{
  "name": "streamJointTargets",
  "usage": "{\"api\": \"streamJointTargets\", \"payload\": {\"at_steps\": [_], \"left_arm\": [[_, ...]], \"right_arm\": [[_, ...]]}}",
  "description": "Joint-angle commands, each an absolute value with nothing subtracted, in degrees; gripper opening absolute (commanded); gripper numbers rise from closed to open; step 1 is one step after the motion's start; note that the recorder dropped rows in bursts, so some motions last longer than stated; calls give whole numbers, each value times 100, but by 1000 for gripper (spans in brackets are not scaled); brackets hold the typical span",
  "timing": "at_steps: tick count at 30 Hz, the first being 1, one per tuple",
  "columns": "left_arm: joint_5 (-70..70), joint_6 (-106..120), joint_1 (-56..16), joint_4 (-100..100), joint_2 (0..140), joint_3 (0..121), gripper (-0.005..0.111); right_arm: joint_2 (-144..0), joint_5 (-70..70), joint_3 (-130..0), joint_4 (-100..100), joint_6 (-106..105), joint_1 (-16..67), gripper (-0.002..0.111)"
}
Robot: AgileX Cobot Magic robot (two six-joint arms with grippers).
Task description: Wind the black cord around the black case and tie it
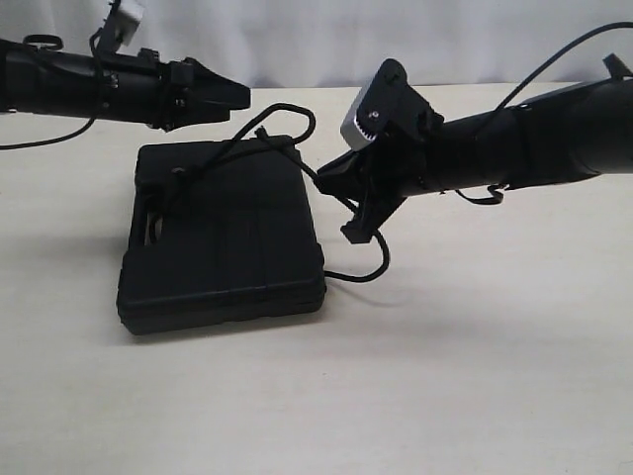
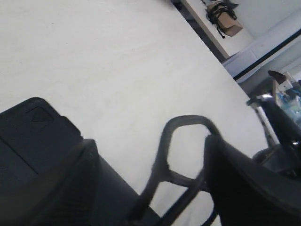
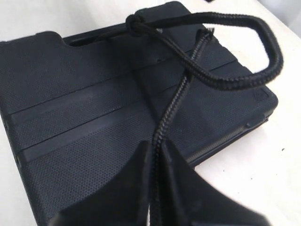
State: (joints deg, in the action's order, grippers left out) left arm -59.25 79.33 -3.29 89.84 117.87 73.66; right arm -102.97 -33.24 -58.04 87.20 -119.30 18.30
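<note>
The black case (image 1: 223,237) lies flat on the table, ribbed lid up (image 3: 84,94). The black cord (image 1: 297,114) runs over the lid from the handle side, arches in a loop past the far edge, and has a knot (image 3: 134,23) near that edge. My right gripper (image 1: 341,201) hovers just off the case's right edge, shut on a loose stretch of the cord (image 3: 171,108); a slack tail (image 1: 376,267) curls on the table below it. My left gripper (image 1: 235,97) hangs above the case's far edge, open, with the cord loop (image 2: 183,123) showing untouched between its fingers (image 2: 235,183).
The pale table (image 1: 445,376) stretches in front of and to the right of the case. Both black arms reach in from the sides above the far half. Beyond the table edge, shelving and clutter (image 2: 225,19) show in the left wrist view.
</note>
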Motion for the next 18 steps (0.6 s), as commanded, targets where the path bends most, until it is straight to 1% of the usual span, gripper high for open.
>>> {"api": "streamJointTargets", "payload": {"at_steps": [1, 4, 9, 15, 18], "left_arm": [[-5954, 8286, -336, 9135, 12044, 7401, 59], [-5636, 8407, -336, 9375, 12343, 7401, 59], [-5749, 8546, -336, 9712, 12589, 7401, 59], [-6642, 8611, -336, 9835, 12600, 7401, 59], [-6616, 8635, -336, 9845, 12613, 7401, 59]], "right_arm": [[-10136, -3472, -5786, 8794, -12075, 1815, 4], [-10085, -3482, -5786, 8794, -12075, 1815, 4], [-10085, -3782, -5786, 8805, -12075, 1815, 4], [-10085, -3694, -5797, 9150, -12123, 1815, 4], [-10047, -3609, -5797, 9175, -12123, 1815, 4]]}}
